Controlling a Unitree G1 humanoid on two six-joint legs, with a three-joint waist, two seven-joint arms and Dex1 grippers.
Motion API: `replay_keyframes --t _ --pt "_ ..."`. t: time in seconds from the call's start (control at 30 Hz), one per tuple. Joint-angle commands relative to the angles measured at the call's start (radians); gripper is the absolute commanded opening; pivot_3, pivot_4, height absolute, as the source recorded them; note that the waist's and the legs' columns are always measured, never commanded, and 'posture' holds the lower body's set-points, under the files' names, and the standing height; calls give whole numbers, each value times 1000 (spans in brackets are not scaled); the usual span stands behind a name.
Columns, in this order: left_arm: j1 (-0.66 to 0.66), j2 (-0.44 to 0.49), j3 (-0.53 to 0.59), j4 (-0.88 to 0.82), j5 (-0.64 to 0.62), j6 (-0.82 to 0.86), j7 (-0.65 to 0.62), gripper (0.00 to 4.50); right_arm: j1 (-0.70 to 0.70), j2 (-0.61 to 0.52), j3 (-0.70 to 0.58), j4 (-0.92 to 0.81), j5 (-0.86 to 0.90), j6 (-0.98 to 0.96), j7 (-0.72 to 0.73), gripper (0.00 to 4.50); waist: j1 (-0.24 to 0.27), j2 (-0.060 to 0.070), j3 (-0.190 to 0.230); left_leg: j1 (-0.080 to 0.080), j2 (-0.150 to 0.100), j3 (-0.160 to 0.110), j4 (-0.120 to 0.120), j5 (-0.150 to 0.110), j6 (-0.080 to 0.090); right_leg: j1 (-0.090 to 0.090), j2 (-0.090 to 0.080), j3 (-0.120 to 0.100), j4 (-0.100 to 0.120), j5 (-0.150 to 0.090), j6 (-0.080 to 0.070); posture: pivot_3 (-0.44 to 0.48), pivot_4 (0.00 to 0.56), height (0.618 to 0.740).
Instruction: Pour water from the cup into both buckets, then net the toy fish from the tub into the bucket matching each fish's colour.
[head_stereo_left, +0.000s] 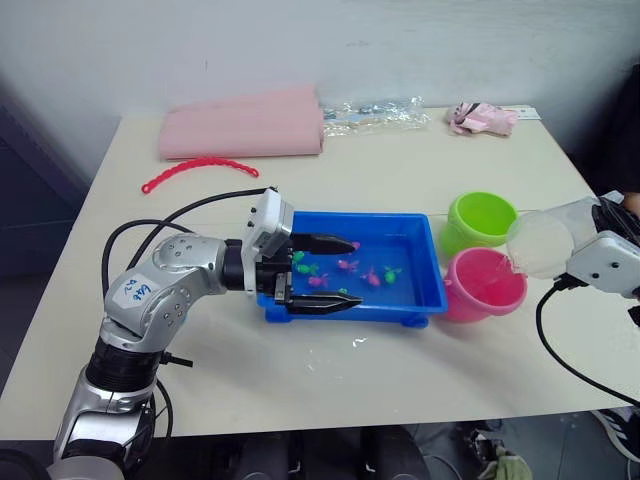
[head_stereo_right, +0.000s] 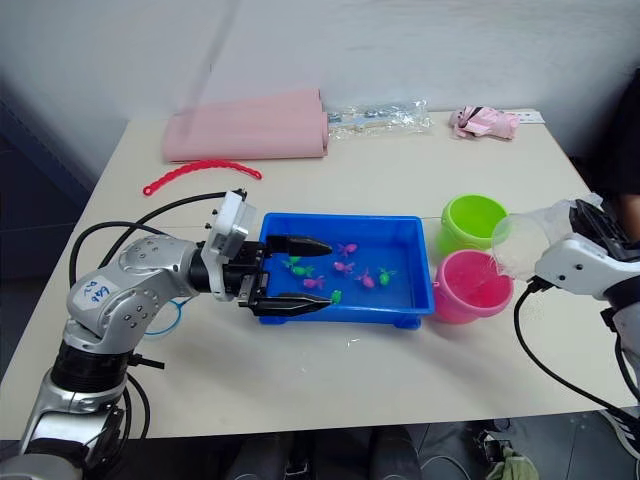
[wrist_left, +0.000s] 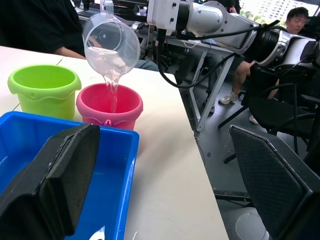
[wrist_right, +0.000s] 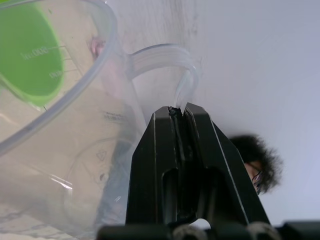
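Pouring step in hand. The right gripper (wrist_right: 180, 112) is pinched tight on the handle of the clear measuring cup (head_stereo_left: 545, 240), which is tipped spout-down over the pink bucket (head_stereo_left: 487, 284). In the left wrist view a thin stream of water (wrist_left: 112, 87) falls from the cup into that bucket, so pink is being filled now. The lime green bucket (head_stereo_left: 481, 220) stands touching the pink one on its far side, both just right of the blue tub (head_stereo_left: 425, 290); whether green already holds water cannot be told.

The left gripper (head_stereo_left: 320, 272) hangs at the tub's left end, fingers spread wide, one over the water and one along the near rim, holding nothing. Small green and pink toy fish (head_stereo_left: 349, 266) float mid-tub. A blue ring, likely the net (head_stereo_right: 170, 318), peeks out under the left arm at the near left; the handle is hidden.

Judged progress: early, no fish moved yet. Next likely calls for levelling the cup, shifting it slightly far to sit over the green bucket if that one is still dry, pouring there, then setting the cup down on bare table. Risk: the cup's spout is near the pink rim, so spill between the buckets is possible.

Far side: a folded pink cloth (head_stereo_left: 245, 125), a red beaded strip (head_stereo_left: 195, 170), a clear plastic bag (head_stereo_left: 375, 113).
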Motion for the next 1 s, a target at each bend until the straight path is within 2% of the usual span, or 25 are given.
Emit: replay_keyframes --t 0.03,0.27,0.57,0.77,0.9,1.0 --pt "-26 -6 6 3 4 -20 -9 4500 -19 36 -64 -1 103 61 21 71 0 0 0 0 0 0 0 0 0 0 0 0 0 0 0 0 150 738" --pt "-56 -43 19 47 8 -16 23 4500 -96 159 -98 -43 340 303 65 71 0 0 0 0 0 0 0 0 1 0 0 0 0 0 0 0 150 738" --pt "-100 -85 2 87 66 -49 52 4500 -279 193 -94 -27 411 526 -15 71 -1 0 0 0 0 0 0 0 1 0 0 0 1 0 0 0 150 738" --pt "-114 -96 6 104 91 -72 57 4500 -393 128 -35 97 363 501 -40 71 0 0 0 -1 -1 0 0 1 1 0 -1 -1 1 0 0 0 150 738" --pt "-126 -102 2 118 122 -84 82 4500 -443 26 134 212 193 340 -57 71 -3 0 0 0 -1 0 0 1 1 -1 -1 0 1 0 0 0 150 738" --pt "-126 -101 -2 121 141 -90 95 4500 -486 -5 217 264 106 266 -93 71 -4 0 0 0 -1 0 0 1 1 -1 -1 0 1 0 0 0 150 738"
